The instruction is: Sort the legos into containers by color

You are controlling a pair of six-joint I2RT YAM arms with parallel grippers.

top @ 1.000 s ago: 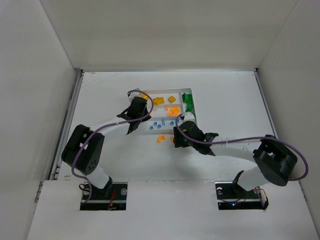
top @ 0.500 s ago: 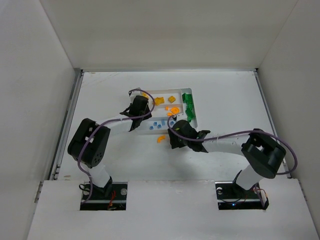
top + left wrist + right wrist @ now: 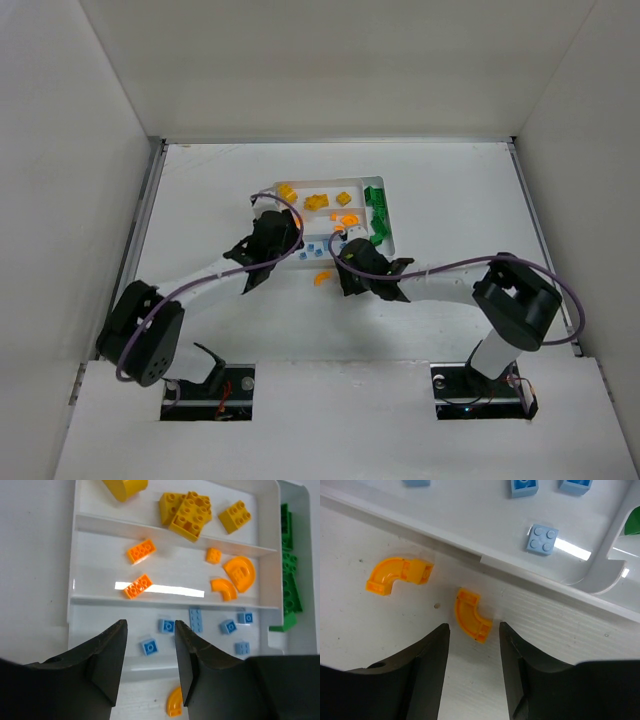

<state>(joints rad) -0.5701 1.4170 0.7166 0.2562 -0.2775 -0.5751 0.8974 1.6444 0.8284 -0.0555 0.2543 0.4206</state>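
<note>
Nearly done: shallow white plastic tray (image 3: 73,540) held 4 yellow bricks (image 3: 192,512) in far sect., 5 orange bricks (image 3: 141,550) mid, 7 pale blue bricks (image 3: 228,626) near; green bricks (image 3: 290,585) in side slot, too hidden to count. 2 curved orange pieces (image 3: 400,575) lay just outside tray's near wall. Right gripper (image 3: 472,627) straddled one, jaws apart, not touching; left gripper (image 3: 149,625), apart & empty, above blue sect.

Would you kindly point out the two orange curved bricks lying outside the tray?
Upper curved brick (image 3: 395,572): right wrist view, on its bend.
Lower curved brick (image 3: 468,616): right wrist view, on its arc.
</note>
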